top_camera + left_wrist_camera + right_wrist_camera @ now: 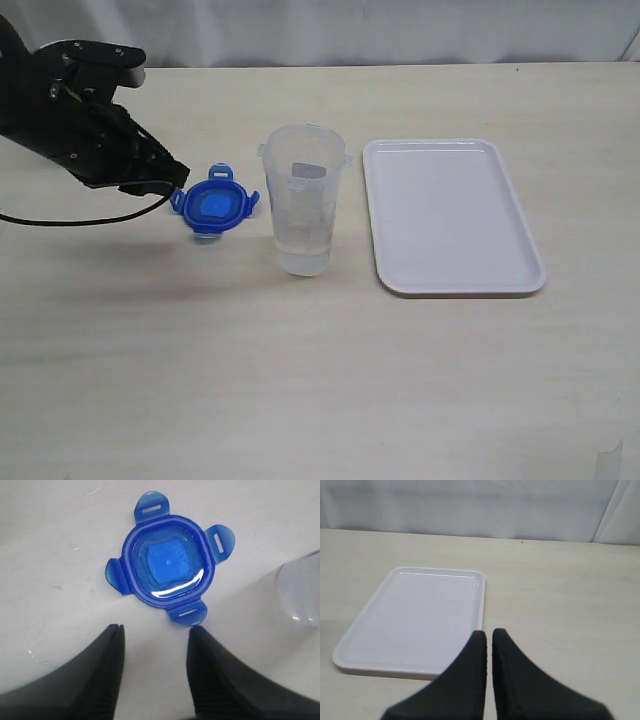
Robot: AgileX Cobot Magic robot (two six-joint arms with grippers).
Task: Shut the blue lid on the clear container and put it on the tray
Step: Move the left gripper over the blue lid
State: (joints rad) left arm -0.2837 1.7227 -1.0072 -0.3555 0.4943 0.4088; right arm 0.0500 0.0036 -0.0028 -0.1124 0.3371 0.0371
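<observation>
The left arm enters over the left edge of the exterior view, most of it cut off. Its left pincer (155, 630) stands partly open, with bare surface (300, 380) between the two fingers and nothing in its grasp. The blue lid (213, 205) lies flat just beyond the fingertips, one tab close to them. Whether they touch is hard to tell. Which face of the lid is up I cannot make out.

Just right of the lid, a little apart from it, the clear container (303, 200) stands upright and uncovered, nearer the surface's far edge than the view's bottom border. A grey patch shows faintly through its wall. The left wrist view catches only a blurred sliver of it.

Further right, apart from the container, the tray (452, 215) lies flat.

The right pincer (489, 632) shows only in its own wrist view. It is closed to a hairline slit, gripping nothing, and its fingers hide part of the tray's rim.
</observation>
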